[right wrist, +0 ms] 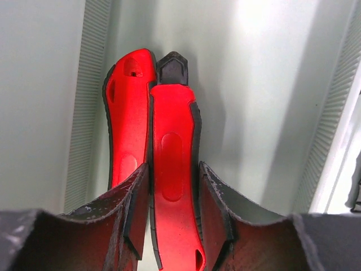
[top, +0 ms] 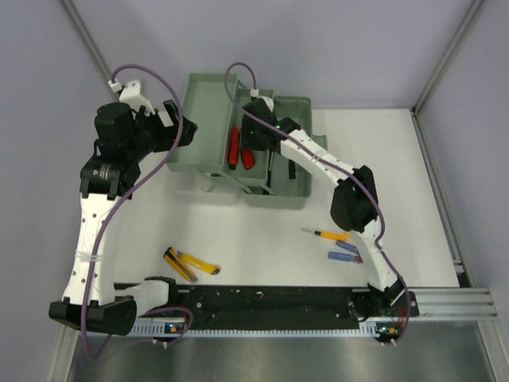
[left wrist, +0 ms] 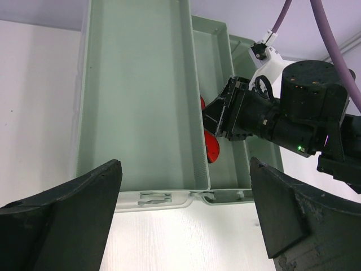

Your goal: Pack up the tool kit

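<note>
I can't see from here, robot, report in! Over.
Right gripper opening around red utility knife inside toolbox. Left gripper open by toolbox. Yellow utility knives, screwdrivers on table. Nothing blocking.

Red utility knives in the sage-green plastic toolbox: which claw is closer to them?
Right. The right claw is around one of the red utility knives; the left claw hangs open at the toolbox's left edge.

Bright even overhead light; soft shadows; wrist views blurred at near edges.

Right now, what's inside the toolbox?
Two red utility knives in the middle tray, one between the right hand's fingers. Left tray looks bare. The arm covers part of the right tray.
</note>
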Tool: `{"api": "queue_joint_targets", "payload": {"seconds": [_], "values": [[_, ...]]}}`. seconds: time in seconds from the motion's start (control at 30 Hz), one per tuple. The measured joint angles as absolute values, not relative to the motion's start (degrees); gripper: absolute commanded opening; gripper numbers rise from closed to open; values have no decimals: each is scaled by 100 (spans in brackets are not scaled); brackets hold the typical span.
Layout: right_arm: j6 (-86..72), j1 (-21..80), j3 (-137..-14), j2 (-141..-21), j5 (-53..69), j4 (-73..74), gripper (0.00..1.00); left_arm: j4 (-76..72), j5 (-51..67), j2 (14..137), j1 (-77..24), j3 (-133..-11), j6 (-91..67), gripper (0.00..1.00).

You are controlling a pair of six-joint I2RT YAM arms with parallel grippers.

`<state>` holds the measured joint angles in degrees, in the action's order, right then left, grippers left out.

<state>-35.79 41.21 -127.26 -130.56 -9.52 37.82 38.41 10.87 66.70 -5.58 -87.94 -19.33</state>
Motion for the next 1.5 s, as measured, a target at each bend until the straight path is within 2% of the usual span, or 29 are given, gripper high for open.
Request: {"api": "queue_joint_targets", "payload": {"seconds": [0.23,0.3,0.57,0.93,1.13,1.37,1.5], "values": [[-4032,4152,-12726,-13056,-790,3852,59,3868,1090,6659,-558,-8794,-1933,98],[-4058,4167,-12726,-13045,-819,3857,60,3883,1092,6659,-558,-8794,-1933,98],[-3977,4174,-12717,-12768,-1063,4053,59,4191,1004,6611,-558,-8794,-1951,97],[-3717,3715,-12256,-11459,-1385,4005,59,5286,167,5920,-486,-8569,-2327,95],[-3719,2989,-11301,-10674,-1745,4001,59,6082,-152,5603,-458,-7819,-2867,87],[-3785,2392,-10554,-10294,-2043,4034,59,6613,-67,5776,-456,-6569,-3339,84],[-3857,2263,-10167,-10077,-2104,4021,59,6718,123,5839,-454,-6025,-3468,86]]}}
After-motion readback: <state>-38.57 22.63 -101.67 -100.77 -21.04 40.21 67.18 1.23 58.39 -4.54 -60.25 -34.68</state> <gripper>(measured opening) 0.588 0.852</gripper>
